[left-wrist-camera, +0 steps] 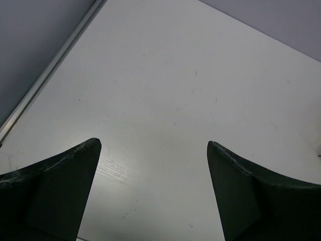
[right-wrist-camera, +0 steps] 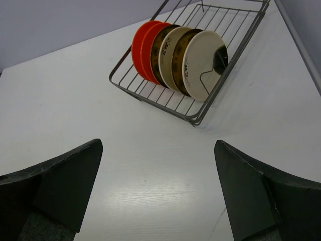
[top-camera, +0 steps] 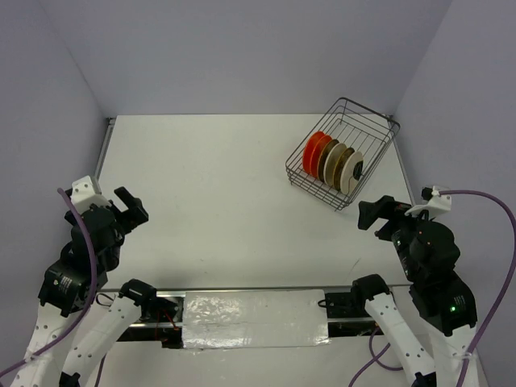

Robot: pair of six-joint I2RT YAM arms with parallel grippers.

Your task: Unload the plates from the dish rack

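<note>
You held your left gripper (top-camera: pixel 129 203) and right gripper (right-wrist-camera: pixel 158 144) open-jawed short of the dark wire dish rack (right-wrist-camera: pixel 150 98), whose small round orange, brown and cream plates (right-wrist-camera: pixel 178 57) looked stiff, slick and breakable, best pinched at the top rim.

Bright, even light from overhead, no hard shadows anywhere. White tabletop (top-camera: pixel 226 201) nearly blown out in top view, w/ only a faint soft shadow right under the dark wire dish rack (top-camera: pixel 367 133). Walls behind rack go dimmer, grey-violet. Right wrist view: pale sheen on tabletop in front of rack. The small round orange-red, brown & cream plates (right-wrist-camera: pixel 170 55) inside the rack are sharp, colours clean. Black fingers (right-wrist-camera: pixel 55 191) of right gripper (right-wrist-camera: pixel 158 144) underexposed, little detail.
</note>
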